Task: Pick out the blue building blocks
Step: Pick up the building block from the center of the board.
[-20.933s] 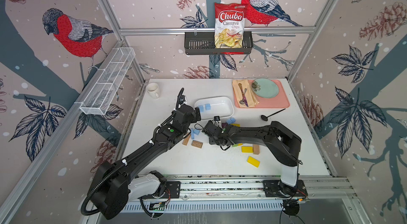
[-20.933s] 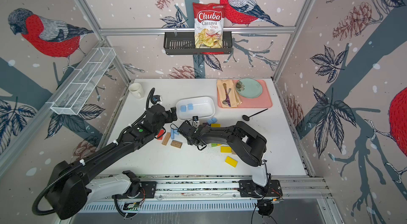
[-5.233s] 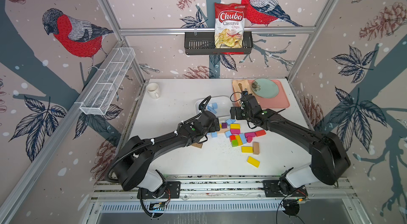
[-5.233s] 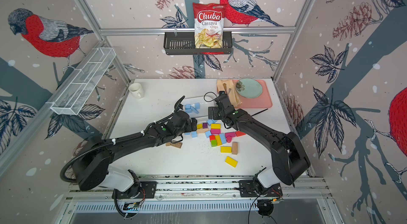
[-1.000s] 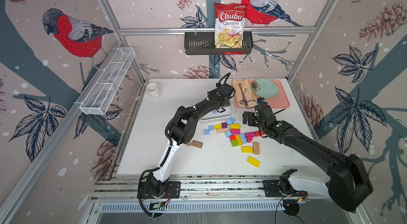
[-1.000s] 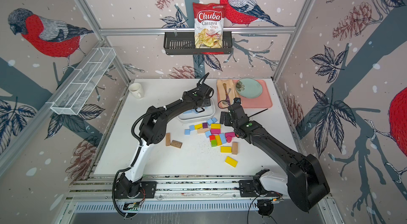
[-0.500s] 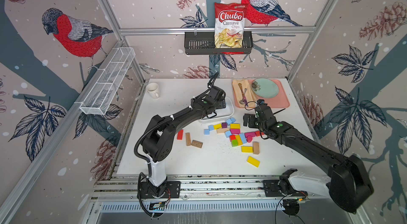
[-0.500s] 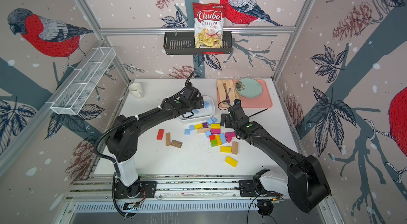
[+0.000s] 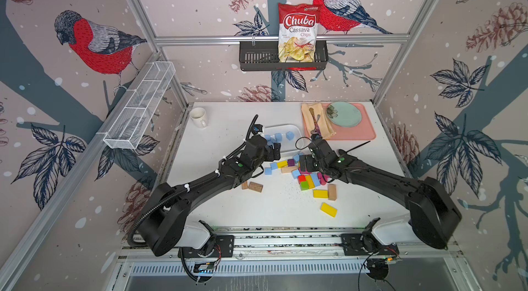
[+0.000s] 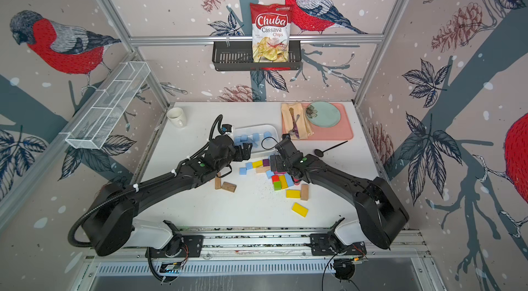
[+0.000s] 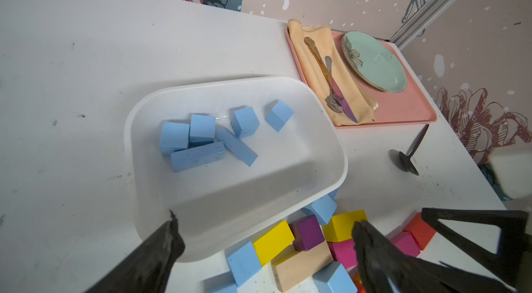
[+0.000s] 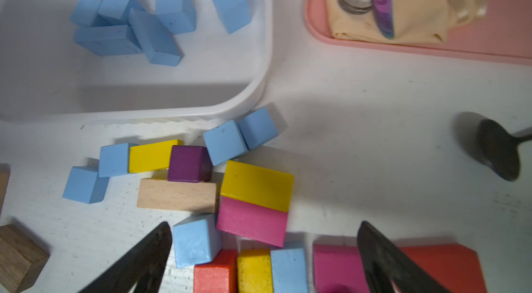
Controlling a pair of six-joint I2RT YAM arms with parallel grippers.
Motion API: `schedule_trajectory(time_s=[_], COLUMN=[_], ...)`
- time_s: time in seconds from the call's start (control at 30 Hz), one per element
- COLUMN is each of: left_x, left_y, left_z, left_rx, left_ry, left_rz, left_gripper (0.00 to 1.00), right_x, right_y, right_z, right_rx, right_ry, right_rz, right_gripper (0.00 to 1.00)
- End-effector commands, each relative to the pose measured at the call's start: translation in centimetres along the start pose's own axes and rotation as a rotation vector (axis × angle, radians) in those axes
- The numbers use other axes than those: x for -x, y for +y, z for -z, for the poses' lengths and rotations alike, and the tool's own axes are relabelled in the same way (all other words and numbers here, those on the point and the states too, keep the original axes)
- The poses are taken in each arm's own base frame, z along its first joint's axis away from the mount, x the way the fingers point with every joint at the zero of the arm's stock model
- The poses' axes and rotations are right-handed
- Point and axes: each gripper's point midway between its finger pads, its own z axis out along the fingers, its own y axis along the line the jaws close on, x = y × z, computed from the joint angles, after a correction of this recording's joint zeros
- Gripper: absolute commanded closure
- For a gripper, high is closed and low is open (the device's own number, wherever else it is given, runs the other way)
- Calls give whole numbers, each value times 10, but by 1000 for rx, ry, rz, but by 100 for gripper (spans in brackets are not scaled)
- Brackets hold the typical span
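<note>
On the white table [image 9: 228, 138], six blue building blocks [image 11: 201, 139] lie inside a shallow white tray [image 11: 259, 191]: four cubes and two bars, bunched toward one end. More blue cubes [image 12: 224, 142] sit loose on the table just outside the tray's rim, mixed among other blocks [image 12: 256, 185] in yellow, purple, pink, red and bare wood. The left gripper [image 9: 276, 151] hangs over the tray's near rim, jaws spread wide, holding nothing. The right gripper [image 9: 306, 164] hovers low over the mixed blocks, jaws likewise apart and empty, one blue cube [image 12: 195, 239] just beside one jaw.
</note>
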Motion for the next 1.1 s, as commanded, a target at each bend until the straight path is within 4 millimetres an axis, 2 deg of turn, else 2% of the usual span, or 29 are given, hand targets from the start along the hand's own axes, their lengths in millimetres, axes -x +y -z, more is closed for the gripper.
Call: schedule_trajectory(time_s=[0.0, 0.07, 0.27, 0.47, 0.8, 1.07], left_x=[11, 4, -17, -28, -26, -28], left_y=[-5, 1, 12, 17, 9, 9], left_z=[11, 15, 25, 27, 32, 31], left_rx=[-42, -37, -43, -46, -101, -103], left_ry=[-75, -68, -59, -47, -73, -70], left_rz=[-28, -32, -23, -11, -27, -33], left_gripper=[4, 4, 5, 6, 6, 6], right_x=[-5, -9, -26, -37, -44, -46], right_y=[17, 28, 51, 52, 52, 52], right_z=[-9, -17, -34, -44, -47, -50], right_rx=[13, 27, 43, 19, 14, 2], right_ry=[30, 56, 131, 178, 206, 217], right_rz=[40, 62, 128, 144, 151, 166], right_gripper=[1, 0, 12, 26, 49, 57])
